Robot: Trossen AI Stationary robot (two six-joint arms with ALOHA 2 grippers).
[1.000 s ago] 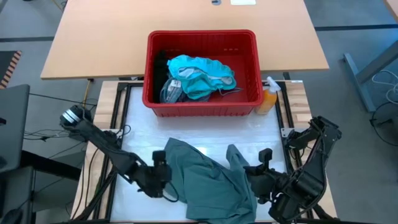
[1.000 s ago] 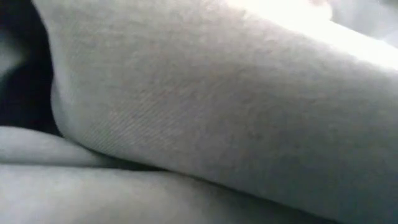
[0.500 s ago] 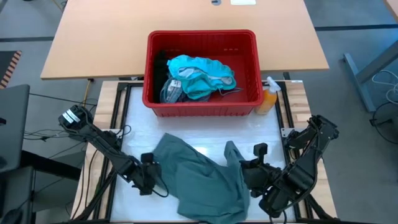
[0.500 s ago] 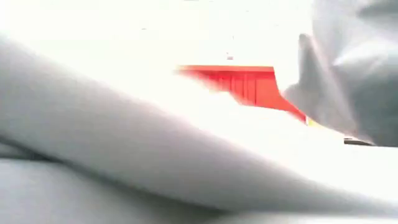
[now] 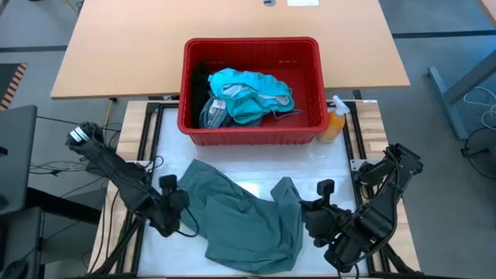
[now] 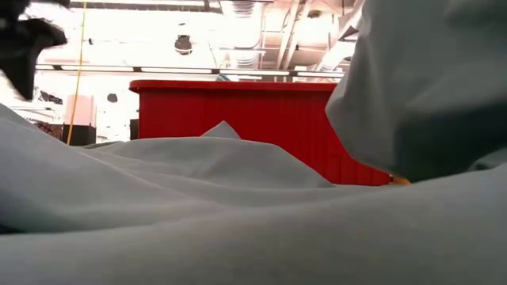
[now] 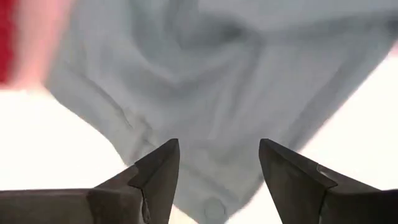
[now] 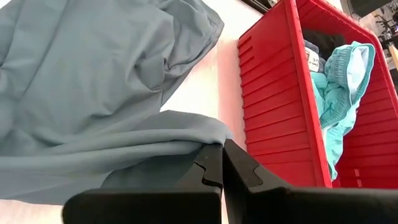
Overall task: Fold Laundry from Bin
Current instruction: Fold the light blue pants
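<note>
The grey-green garment (image 5: 248, 221) lies crumpled on the table in front of the red bin (image 5: 252, 136). The right gripper (image 8: 221, 163) pinches one edge to anchor it. The left gripper (image 7: 217, 168), jaws apart and empty, faces the opposite hem, likely for spreading.

Grey-green garment (image 5: 248, 221) covers the near middle of the desk (image 5: 174, 151). A bare strip lies open between it and the red bin (image 5: 252, 136). An orange spray bottle (image 5: 335, 124) stands just beside the bin's right corner.
</note>
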